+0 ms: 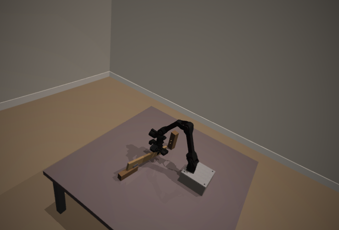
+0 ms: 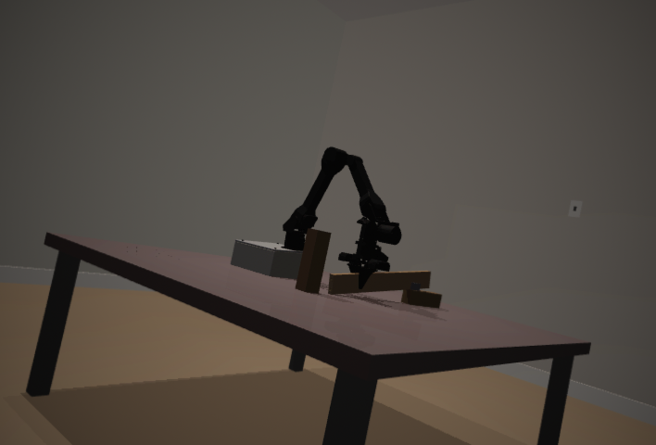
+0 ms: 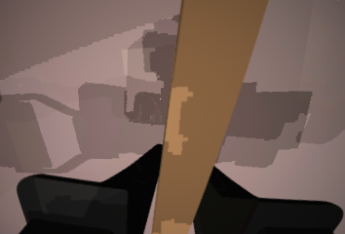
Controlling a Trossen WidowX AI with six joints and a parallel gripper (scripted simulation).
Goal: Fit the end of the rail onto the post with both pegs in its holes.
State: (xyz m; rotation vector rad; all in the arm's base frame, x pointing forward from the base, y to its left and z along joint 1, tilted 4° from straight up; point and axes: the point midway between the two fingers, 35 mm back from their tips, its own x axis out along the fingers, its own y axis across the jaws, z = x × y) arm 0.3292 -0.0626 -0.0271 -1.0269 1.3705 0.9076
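Note:
The long wooden rail (image 1: 141, 159) (image 2: 399, 281) (image 3: 214, 73) runs from the low footboard block (image 1: 126, 174) (image 2: 424, 298) toward the short upright post (image 1: 174, 138) (image 2: 313, 260). Its far end rests at the block. Its near end sits low, just in front of the post, with a small gap between them. Two small light pegs (image 1: 170, 141) show on the post's face. My gripper (image 1: 159, 151) (image 2: 364, 279) (image 3: 173, 151) comes down from above and is shut on the rail, nearer its post end, with one finger on each side.
The arm's grey base box (image 1: 199, 178) (image 2: 266, 257) stands on the table (image 1: 94, 162) (image 2: 497, 336) behind the post. The arm arches over the post. Table edges lie well away from the parts.

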